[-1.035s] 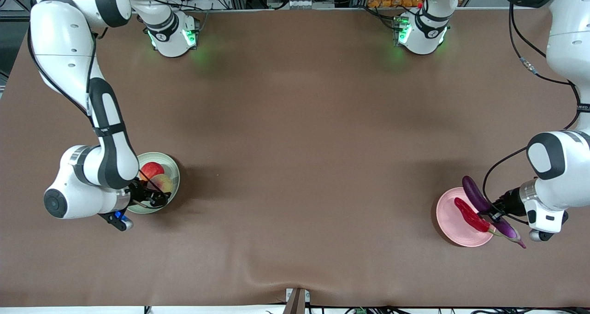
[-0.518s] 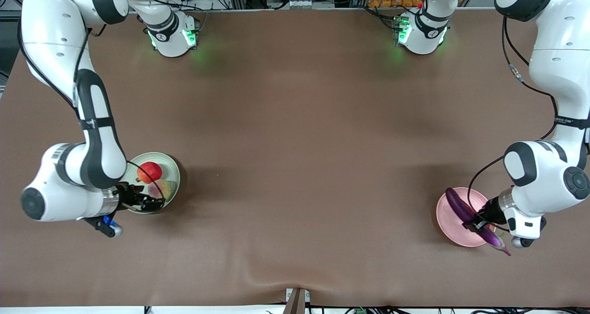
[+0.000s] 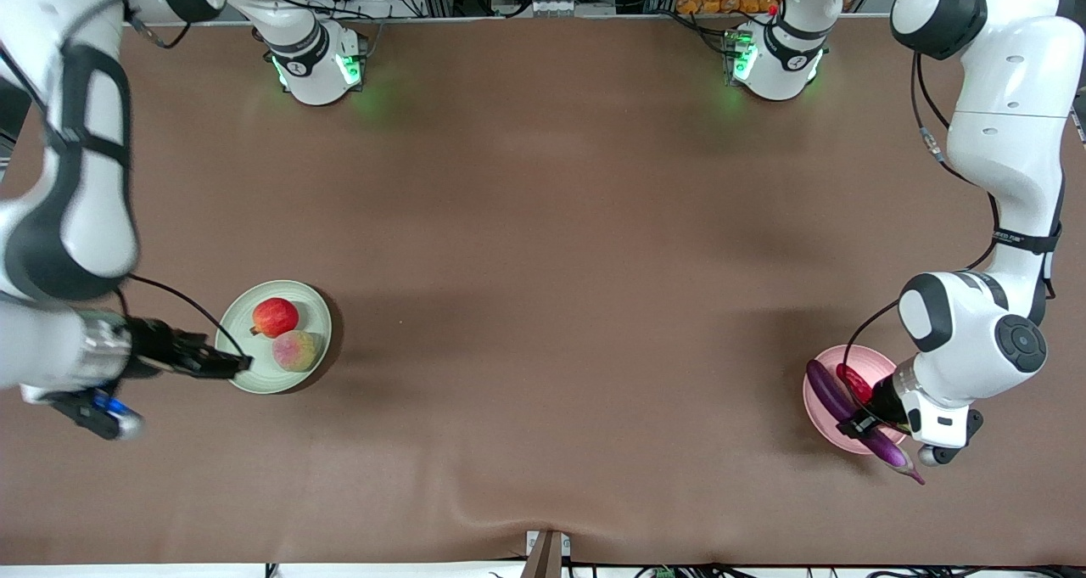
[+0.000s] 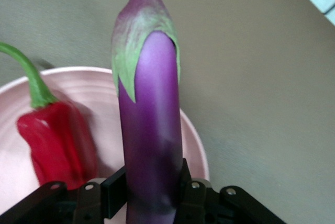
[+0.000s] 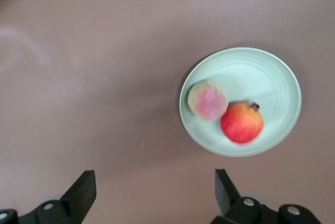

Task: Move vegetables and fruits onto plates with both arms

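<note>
The pale green plate (image 3: 254, 374) holds both fruits: the red pomegranate (image 3: 276, 317) and, touching it, the pink-green peach (image 3: 296, 350). My right gripper (image 3: 237, 361) hangs open and empty over the plate's rim at the right arm's end. Its wrist view shows the plate (image 5: 272, 77), peach (image 5: 208, 100) and pomegranate (image 5: 242, 123) well below the right gripper (image 5: 154, 190). My left gripper (image 3: 857, 425) is shut on the purple eggplant (image 3: 827, 391), slanted over the pink plate (image 3: 825, 429) beside the red chili (image 3: 855, 383). The left wrist view shows the eggplant (image 4: 149, 130), chili (image 4: 57, 135) and plate (image 4: 99, 88); the eggplant's stem end passes the rim.
Brown cloth covers the whole table (image 3: 543, 264). Both arm bases (image 3: 314, 64) with green lights stand at the edge farthest from the front camera. A small bracket (image 3: 547, 552) sits at the nearest edge. The two plates are at the two ends of the table.
My right gripper opened fully and drew up and away from the green plate, leaving the peach on it. My left gripper lowered the eggplant over the pink plate, beside the chili.
</note>
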Robot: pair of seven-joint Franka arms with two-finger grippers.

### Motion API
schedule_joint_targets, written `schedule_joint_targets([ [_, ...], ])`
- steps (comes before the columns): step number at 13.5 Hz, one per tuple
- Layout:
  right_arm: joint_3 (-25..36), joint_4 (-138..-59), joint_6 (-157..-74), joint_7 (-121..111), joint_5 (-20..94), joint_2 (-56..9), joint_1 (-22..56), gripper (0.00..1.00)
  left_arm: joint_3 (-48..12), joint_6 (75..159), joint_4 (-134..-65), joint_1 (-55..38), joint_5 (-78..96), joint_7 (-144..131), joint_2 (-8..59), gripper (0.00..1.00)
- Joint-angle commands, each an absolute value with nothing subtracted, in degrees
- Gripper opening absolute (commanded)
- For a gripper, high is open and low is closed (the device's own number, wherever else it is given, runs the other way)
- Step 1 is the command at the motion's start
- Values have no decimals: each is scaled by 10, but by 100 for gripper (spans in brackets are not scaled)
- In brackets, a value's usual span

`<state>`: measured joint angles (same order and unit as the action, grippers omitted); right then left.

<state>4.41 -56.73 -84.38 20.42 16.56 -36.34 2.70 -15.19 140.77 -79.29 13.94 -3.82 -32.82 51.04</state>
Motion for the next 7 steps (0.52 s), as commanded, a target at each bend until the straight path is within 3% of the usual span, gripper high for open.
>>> schedule_joint_targets([
  [1, 39, -584, -784, 168, 111, -285, 41, 100, -149, 1409, -776, 135, -33, -321, 520, 27],
  [2, 38, -584, -758, 130, 83, -267, 42, 100, -149, 1409, -773, 134, -33, -323, 520, 63],
  [3, 39, -584, -733, 91, 55, -254, 44, 100, -149, 1409, -773, 139, -33, -324, 519, 92],
  [4, 37, -586, -726, 51, 22, -237, 46, 100, -149, 1408, -773, 140, -30, -325, 518, 100],
  [7, 38, -589, -728, -60, -32, -195, 53, 100, -151, 1352, -773, 134, -30, -341, 484, 100],
])
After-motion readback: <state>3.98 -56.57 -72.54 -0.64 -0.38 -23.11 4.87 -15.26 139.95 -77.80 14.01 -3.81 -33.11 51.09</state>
